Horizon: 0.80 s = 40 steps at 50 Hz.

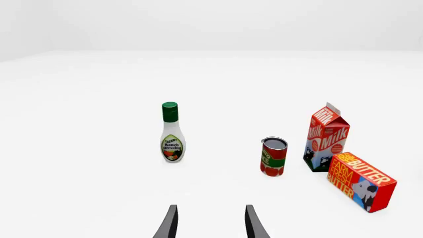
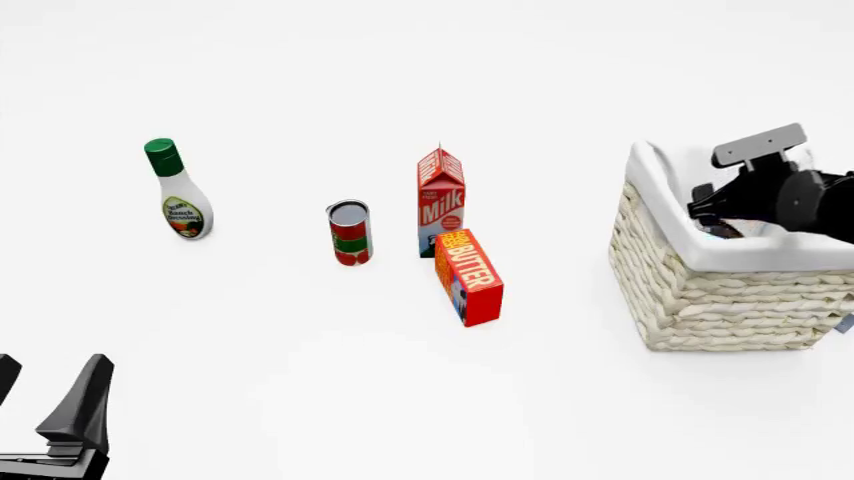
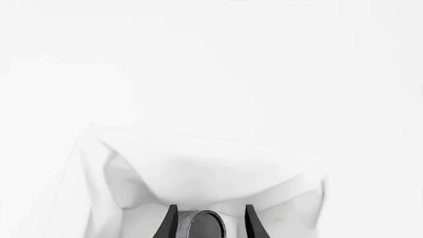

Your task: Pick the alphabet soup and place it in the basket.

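Right gripper [image 3: 208, 223] has let go of the silver-topped alphabet soup can [image 3: 201, 225] in the cream wicker cloth-lined basket [image 2: 694, 290]. Release high and it bounces or tips; left gripper [image 1: 210, 223] idles, fingers apart.

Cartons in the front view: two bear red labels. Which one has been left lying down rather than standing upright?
The butter carton. It lies on a long side, its lettering running sideways, right in front of the milk carton, which stands upright with its gabled top up.
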Each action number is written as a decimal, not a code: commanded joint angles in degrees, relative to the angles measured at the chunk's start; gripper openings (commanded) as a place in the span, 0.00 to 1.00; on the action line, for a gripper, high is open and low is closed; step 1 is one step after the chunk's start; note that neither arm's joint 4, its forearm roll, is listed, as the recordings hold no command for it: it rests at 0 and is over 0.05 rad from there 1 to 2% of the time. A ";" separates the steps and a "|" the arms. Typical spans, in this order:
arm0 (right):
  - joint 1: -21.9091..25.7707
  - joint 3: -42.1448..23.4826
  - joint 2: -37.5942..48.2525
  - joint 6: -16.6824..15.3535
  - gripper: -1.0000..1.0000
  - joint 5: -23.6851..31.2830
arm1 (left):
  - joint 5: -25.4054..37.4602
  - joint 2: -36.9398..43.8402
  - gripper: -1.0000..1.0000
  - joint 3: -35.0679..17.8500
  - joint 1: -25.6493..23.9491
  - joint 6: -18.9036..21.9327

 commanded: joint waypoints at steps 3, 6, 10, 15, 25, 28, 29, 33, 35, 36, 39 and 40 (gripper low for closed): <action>-0.43 -0.55 0.00 0.52 1.00 -0.29 | 0.00 0.00 1.00 0.00 0.00 0.00; -0.54 -0.72 -0.13 0.51 1.00 -0.25 | 0.00 0.00 1.00 0.00 0.00 0.00; -0.57 -0.72 -0.13 0.51 1.00 -0.25 | 0.00 0.00 1.00 0.00 0.00 0.00; -0.45 -0.76 -0.32 0.65 1.00 -0.16 | 0.00 0.00 1.00 0.00 0.00 0.00; -0.18 -0.75 -1.58 1.02 1.00 0.04 | 0.00 0.00 1.00 0.00 0.00 0.00; 0.05 -0.82 -2.40 1.33 1.00 0.26 | 0.00 0.00 1.00 0.00 0.00 0.00; 0.13 -0.83 -2.67 1.39 1.00 0.37 | 0.00 0.00 1.00 0.00 0.00 0.00; 0.79 -0.36 -5.30 1.92 1.00 0.51 | 0.00 0.00 1.00 0.00 0.00 0.00; 1.09 -0.45 -6.80 2.53 1.00 0.98 | 0.00 0.00 1.00 0.00 0.00 0.00; 1.21 -0.34 -7.67 2.67 1.00 1.25 | 0.00 0.00 1.00 0.00 0.00 0.00; 1.32 0.39 -10.55 3.15 1.00 1.63 | 0.00 0.00 1.00 0.00 0.00 0.00; 1.38 0.73 -11.71 3.51 1.00 1.66 | 0.00 0.00 1.00 0.00 0.00 0.00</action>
